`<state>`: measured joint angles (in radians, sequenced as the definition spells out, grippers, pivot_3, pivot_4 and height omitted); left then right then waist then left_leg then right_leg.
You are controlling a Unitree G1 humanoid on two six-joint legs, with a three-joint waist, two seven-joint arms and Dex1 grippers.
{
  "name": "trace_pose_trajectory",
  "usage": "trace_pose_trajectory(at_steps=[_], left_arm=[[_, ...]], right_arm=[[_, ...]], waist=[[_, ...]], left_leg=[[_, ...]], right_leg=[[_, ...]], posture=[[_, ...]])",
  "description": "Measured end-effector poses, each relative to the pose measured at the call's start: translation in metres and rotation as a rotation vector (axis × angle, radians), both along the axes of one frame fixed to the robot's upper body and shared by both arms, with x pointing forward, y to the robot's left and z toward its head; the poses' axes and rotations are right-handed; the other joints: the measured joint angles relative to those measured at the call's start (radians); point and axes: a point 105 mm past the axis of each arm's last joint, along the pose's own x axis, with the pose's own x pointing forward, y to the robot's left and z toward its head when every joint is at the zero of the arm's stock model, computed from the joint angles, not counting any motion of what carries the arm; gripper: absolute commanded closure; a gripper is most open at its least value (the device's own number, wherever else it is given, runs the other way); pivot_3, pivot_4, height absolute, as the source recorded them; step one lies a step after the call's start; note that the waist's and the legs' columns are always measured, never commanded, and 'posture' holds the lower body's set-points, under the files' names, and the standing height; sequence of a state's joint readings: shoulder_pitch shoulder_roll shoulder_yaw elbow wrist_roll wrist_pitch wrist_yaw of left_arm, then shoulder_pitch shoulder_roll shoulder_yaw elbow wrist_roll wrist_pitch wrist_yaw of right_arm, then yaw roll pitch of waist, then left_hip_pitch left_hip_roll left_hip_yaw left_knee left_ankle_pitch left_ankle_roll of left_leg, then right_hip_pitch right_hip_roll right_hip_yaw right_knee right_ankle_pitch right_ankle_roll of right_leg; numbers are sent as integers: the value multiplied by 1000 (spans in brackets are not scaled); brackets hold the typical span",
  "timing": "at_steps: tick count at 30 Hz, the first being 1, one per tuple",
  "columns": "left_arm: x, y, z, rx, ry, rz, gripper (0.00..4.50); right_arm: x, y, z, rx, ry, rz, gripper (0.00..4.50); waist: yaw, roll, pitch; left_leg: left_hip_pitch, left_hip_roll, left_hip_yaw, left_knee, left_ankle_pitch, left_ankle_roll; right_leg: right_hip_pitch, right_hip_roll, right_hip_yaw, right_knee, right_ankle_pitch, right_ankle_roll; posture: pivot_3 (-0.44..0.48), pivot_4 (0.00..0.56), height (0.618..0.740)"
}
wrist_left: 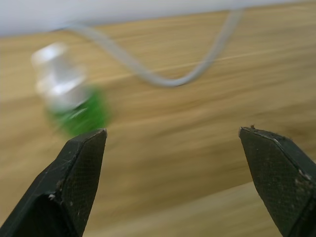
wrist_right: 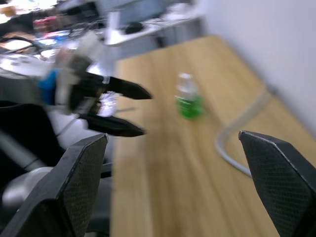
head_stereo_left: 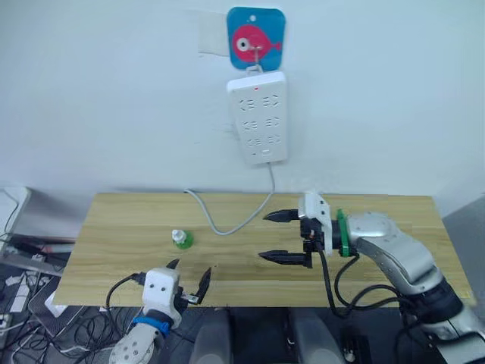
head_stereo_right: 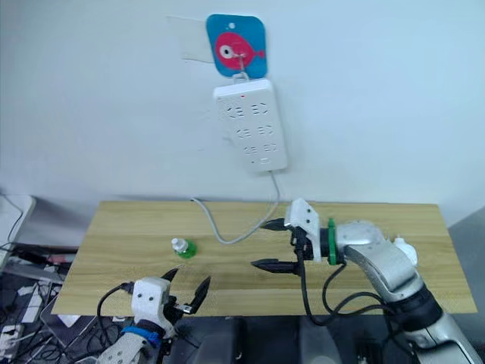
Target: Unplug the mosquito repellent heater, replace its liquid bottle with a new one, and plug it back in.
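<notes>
Left gripper spread wide and empty, green liquid bottle just ahead, likely lining up a grab; right gripper also wide, heater behind its forearm.

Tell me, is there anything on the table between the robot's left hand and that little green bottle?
No. In the left eye view, only bare wooden table separates the open left hand from the green bottle; the grey cable lies off to the side.
</notes>
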<state>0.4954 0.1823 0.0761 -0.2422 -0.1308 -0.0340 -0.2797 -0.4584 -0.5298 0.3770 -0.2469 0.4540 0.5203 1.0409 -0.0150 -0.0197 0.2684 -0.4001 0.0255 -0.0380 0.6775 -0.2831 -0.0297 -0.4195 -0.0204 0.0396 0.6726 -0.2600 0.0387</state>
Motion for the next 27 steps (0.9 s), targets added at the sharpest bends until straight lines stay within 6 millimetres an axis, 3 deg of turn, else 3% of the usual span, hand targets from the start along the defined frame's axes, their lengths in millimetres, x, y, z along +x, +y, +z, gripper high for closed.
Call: trace_pose_trajectory(at_steps=[3,9,22,26,27], left_arm=[[6,15,-10,14,-17,110,0],[33,22,-14,24,-91,165,0],[84,13,-33,-4,-123,126,0],[90,12,-35,-10,-134,126,0],[91,12,-36,-10,-138,127,183]], right_arm=[[0,17,0,10,30,74,46],[0,39,-5,27,51,114,46],[17,22,2,2,59,-19,46],[17,20,6,-5,54,-35,46],[17,19,6,-8,56,-36,16]], waist=[[7,0,0],[13,-1,-1],[9,-1,-1],[4,-1,-1],[2,-1,-1]], left_leg=[[0,0,1,0,0,0],[0,0,0,1,0,0],[1,0,-1,1,0,0],[1,0,-1,1,0,0],[1,0,-1,1,0,0]], right_leg=[[0,0,1,1,0,0],[-1,0,0,3,0,-1],[-1,0,-2,6,0,-1],[-1,0,-1,5,0,-1],[-1,0,-1,5,0,-1]], posture=[[86,247,740],[84,251,740],[11,246,740],[1,242,740],[-2,242,740]])
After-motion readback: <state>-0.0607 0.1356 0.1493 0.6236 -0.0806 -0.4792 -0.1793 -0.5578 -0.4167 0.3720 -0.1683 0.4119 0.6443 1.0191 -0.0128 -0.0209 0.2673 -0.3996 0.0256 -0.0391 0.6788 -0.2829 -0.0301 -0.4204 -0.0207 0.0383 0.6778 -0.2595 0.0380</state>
